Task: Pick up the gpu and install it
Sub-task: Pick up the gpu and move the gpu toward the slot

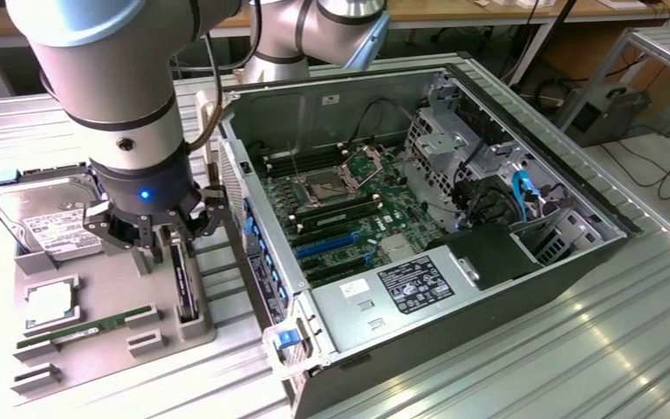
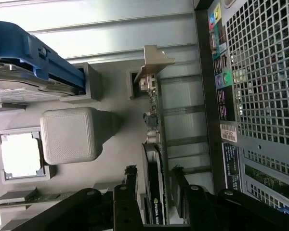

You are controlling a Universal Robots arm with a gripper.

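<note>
The gpu [image 1: 184, 284] is a flat black card standing on its edge in a slot of the grey holder tray [image 1: 102, 349], left of the computer case in the exterior view. My gripper [image 1: 163, 249] hangs right over its upper end. In the wrist view, the gpu [image 2: 153, 202] runs between my two black fingers [image 2: 131, 175], with a small gap on each side. Its silver end bracket [image 2: 156, 62] sticks out beyond them. The gripper [image 2: 153, 171] is open and straddles the card without clamping it.
The open computer case [image 1: 568, 262] lies on its side, with the motherboard and its blue slots [image 1: 329, 244] exposed. The tray also holds a silver hard drive [image 1: 50, 218], a processor [image 1: 50, 301] and a green memory stick [image 1: 79, 330]. The case's rear panel [image 2: 260, 96] is close beside the gpu.
</note>
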